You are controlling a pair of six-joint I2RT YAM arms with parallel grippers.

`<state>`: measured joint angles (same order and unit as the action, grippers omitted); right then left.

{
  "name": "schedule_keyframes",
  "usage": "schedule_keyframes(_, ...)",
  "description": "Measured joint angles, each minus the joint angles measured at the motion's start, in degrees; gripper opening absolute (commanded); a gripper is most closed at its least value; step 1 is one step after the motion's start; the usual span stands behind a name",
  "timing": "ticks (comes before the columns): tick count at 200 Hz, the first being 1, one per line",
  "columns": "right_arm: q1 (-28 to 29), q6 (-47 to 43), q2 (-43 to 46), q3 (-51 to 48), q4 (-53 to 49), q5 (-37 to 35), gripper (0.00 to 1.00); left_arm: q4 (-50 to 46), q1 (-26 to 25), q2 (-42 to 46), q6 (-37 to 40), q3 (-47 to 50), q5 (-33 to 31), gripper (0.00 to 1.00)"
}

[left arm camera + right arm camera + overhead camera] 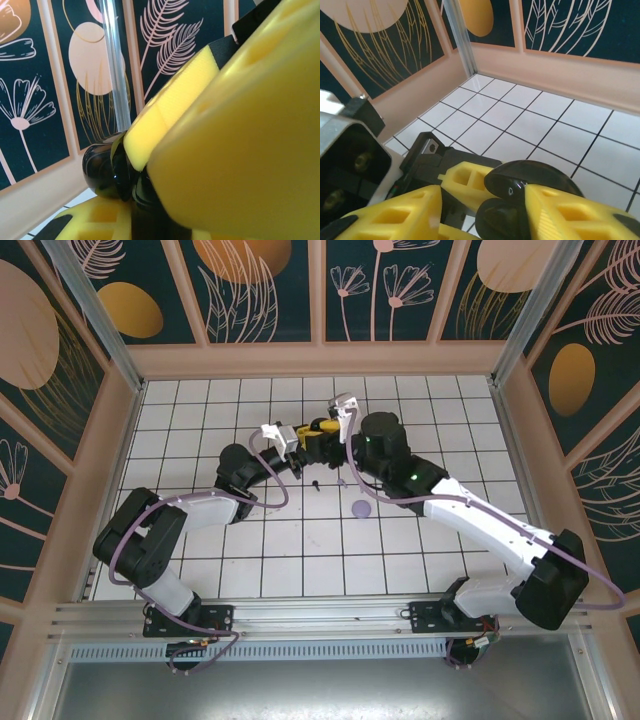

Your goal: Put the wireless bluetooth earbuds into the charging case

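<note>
White tiled table (300,560), glossy black rounded case (530,177)

A robot lab cell: white grid-tiled surface (200,550) beneath the left hand (310,438), aluminium posts (88,300) and leaf-patterned wall panels (380,290) standing beyond it.

The glossy black charging case (530,182), lid ajar, is held up above the white tiles (540,120).

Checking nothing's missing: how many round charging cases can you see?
2. The black case is clamped in the left gripper; the lavender case lies flat on the table, a little nearer the robot's side. Others may be hidden from these views.
</note>
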<state>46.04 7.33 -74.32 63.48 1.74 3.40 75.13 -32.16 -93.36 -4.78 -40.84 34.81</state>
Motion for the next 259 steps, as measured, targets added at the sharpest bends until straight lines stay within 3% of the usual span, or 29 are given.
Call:
schedule_keyframes(51,-2.5,5.6,1.7,3.4,-3.9,1.4,0.70,5.1,0.0,0.0,0.0,0.4,-1.5,0.00)
schedule_keyframes(86,-7.3,9.9,6.3,3.8,-5.0,1.5,0.70,7.7,-0.1,0.0,0.0,2.3,-1.4,0.00)
schedule_keyframes(162,-9.7,17.7,11.0,-0.8,-8.5,-0.1,0.70,9.6,-0.1,1.1,0.5,7.5,-4.3,0.00)
schedule_keyframes(200,-9.9,20.4,4.5,-6.1,-11.0,0.1,0.65,10.2,-0.1,4.4,1.6,11.6,-7.5,0.00)
schedule_keyframes(259,-8.5,21.5,-13.3,-7.0,-13.6,2.3,0.56,7.7,0.1,12.0,4.1,15.4,-15.7,0.00)
